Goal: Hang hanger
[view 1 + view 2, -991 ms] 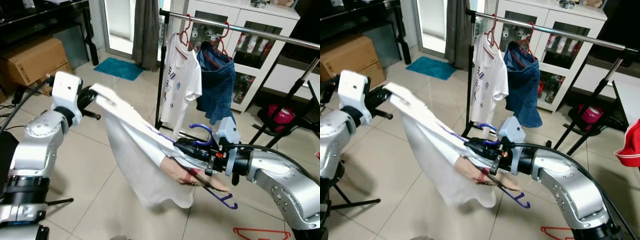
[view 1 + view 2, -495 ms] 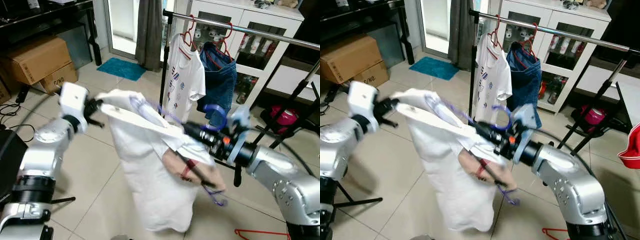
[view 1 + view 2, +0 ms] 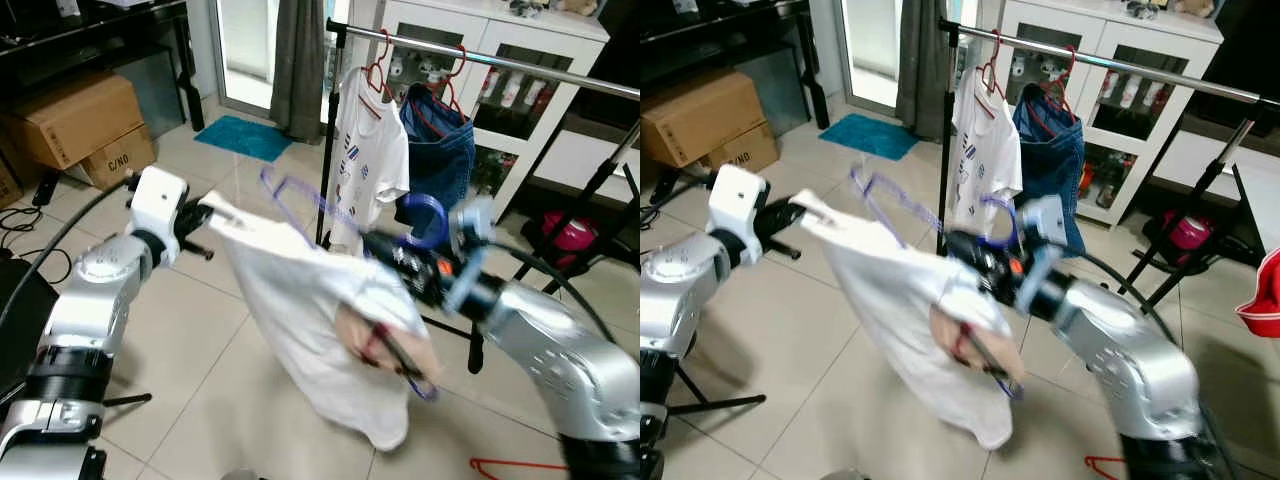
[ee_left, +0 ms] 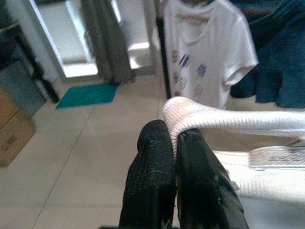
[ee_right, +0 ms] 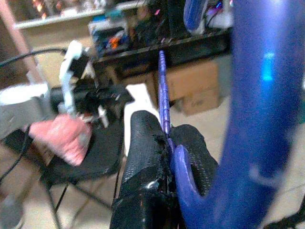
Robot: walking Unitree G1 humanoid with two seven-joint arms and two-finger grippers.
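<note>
Fabric is what your left gripper [image 4: 174, 157] has: the left wrist view shows its two black fingers [image 4: 150, 181] pressed together on the rolled white hem of the white shirt [image 3: 320, 330], a detail the head views blur out. From there the shirt stretches across toward your right gripper [image 5: 164, 157] and sags below both.

Your right wrist view gives the other end: the fingers are closed tight around the neck of the purple hanger [image 5: 257, 95], whose big hook curves up just beside the fingertips, with a thin purple arm running away past them. In the head views that hook [image 3: 425, 215] stands just above the right gripper, and the hanger's lower arm pokes out under the shirt (the motion blur here is heavy, so how the hanger sits inside the cloth cannot be told).

Beyond the right gripper stands the clothes rail [image 3: 520, 62], its bar above and past the hook. A printed white T-shirt [image 3: 368, 165] and a denim garment [image 3: 438, 160] hang at the rail's end nearer your left gripper, each on a red hanger; the bar's stretch farther along is bare. Another red hanger [image 3: 520, 465] lies on the tiled floor [image 3: 190, 380] below your right arm, and cardboard boxes [image 3: 75, 120] sit well off past the left gripper.
</note>
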